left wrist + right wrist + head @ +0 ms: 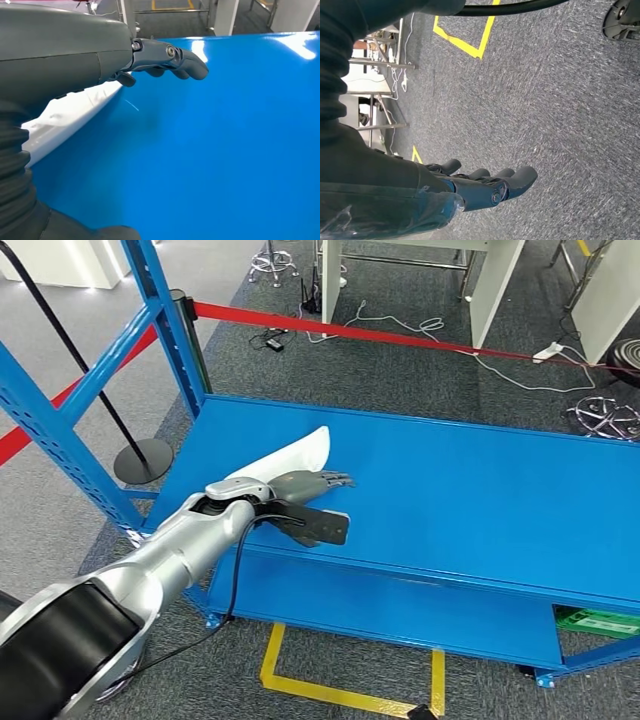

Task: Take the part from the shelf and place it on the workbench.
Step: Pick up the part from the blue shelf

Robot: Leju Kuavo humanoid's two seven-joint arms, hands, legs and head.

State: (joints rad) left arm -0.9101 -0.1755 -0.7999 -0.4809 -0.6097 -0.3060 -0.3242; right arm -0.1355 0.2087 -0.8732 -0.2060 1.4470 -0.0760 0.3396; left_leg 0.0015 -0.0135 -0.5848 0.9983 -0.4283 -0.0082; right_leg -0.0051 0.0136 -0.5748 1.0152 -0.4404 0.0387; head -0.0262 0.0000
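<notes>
Nearest you, the left arm (pixel 151 570) reaches over the blue shelf (pixel 483 500). Your left hand (pixel 306 502) lies low over the shelf, fingers (pixel 177 57) stretched forward and holding nothing. The white part (pixel 290 458) lies flat on the shelf just beyond it, touching or nearly so. Farther back, red tape (pixel 392 337) crosses the carpet. Your right hand (pixel 486 187) hangs over grey carpet (pixel 565 125), fingers loosely extended, empty.

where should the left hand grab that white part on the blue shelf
Likely along the long near edge of the white part, about mid-length, coming from the robot's side. It lies flat on the blue shelf, long and thin, widening to a blunt far end. The left hand already lies beside that edge, fingers extended.
</notes>
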